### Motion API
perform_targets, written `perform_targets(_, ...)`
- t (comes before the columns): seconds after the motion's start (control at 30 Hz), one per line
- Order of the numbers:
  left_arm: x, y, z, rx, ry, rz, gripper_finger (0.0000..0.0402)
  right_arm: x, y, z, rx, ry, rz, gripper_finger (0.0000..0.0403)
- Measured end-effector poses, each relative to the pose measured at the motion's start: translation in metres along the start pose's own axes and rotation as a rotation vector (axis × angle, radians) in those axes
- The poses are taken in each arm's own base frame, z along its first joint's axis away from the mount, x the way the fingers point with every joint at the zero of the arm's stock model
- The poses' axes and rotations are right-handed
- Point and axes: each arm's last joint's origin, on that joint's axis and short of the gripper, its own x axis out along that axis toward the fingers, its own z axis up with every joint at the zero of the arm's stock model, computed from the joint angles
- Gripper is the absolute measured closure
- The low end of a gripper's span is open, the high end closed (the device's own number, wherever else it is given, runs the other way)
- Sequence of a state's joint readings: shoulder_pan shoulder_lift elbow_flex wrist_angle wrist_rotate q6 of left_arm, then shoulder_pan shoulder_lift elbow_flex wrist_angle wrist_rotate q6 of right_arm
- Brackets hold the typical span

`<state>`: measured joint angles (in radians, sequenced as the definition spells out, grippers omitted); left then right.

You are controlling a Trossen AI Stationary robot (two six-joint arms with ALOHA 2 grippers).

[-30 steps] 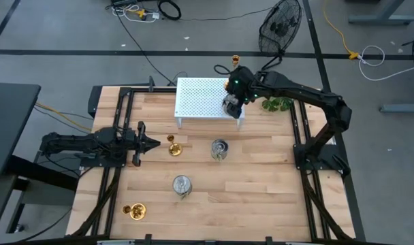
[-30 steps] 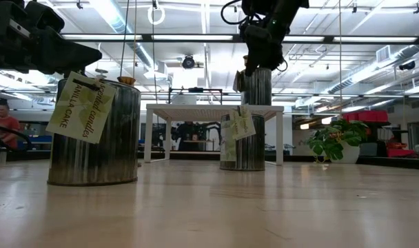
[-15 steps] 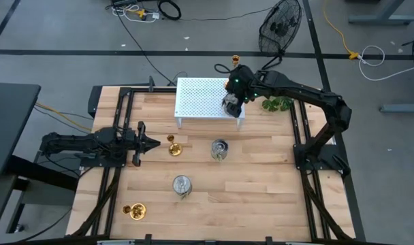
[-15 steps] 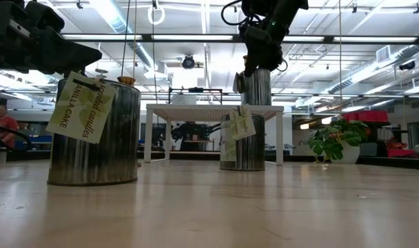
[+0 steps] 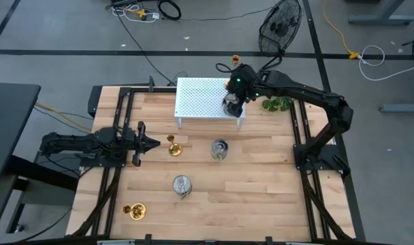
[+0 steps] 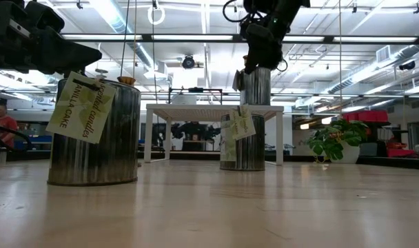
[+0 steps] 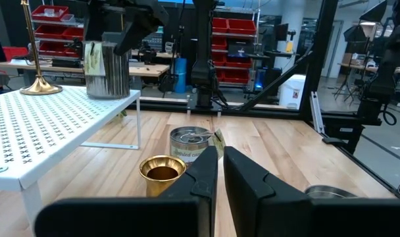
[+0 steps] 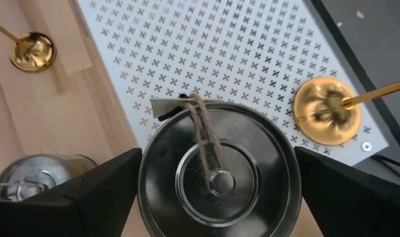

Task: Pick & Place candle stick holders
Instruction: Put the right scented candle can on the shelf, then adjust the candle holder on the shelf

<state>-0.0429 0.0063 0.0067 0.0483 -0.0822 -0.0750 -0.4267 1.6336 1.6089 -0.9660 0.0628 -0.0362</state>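
A silver can-like holder with a twine-tied tag stands upright on the white rack, near its right front corner. My right gripper hangs open over it, one finger on each side of its top. A gold holder stands on the rack's far right corner. On the table stand a gold holder, two silver cans and another gold holder. My left gripper waits shut at the left, pointing level at the nearer gold holder. My right gripper comes at the can on the rack from above, slanting down, with one finger beside each side of the can's rim. I cannot tell whether the fingers touch the wall. The can stands upright on the rack.
A green plant sits at the table's far right, beside the rack. Black frame rails run along the table's left and right sides. Bare wood lies at the near right.
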Motion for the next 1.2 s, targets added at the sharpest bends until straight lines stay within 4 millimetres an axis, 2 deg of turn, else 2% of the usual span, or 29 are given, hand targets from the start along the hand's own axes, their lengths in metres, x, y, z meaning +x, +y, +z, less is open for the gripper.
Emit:
perform_targets(0.27, 0.000, 0.000, 0.000, 0.000, 0.000, 0.000, 0.0369, -0.022, -0.004, 0.000, 0.007, -0.074, -0.005, 0.0016)
perform_targets(0.63, 0.000, 0.000, 0.000, 0.000, 0.000, 0.000, 0.0369, -0.022, -0.006, 0.003, 0.009, -0.110, 0.036, 0.0016)
perform_targets(0.87, 0.000, 0.000, 0.000, 0.000, 0.000, 0.000, 0.0369, -0.036, -0.009, 0.006, 0.016, -0.194, 0.030, 0.0017)
perform_targets(1.2, 0.000, 0.000, 0.000, 0.000, 0.000, 0.000, 0.0369, -0.046, -0.041, 0.002, 0.133, -0.222, -0.115, 0.0017)
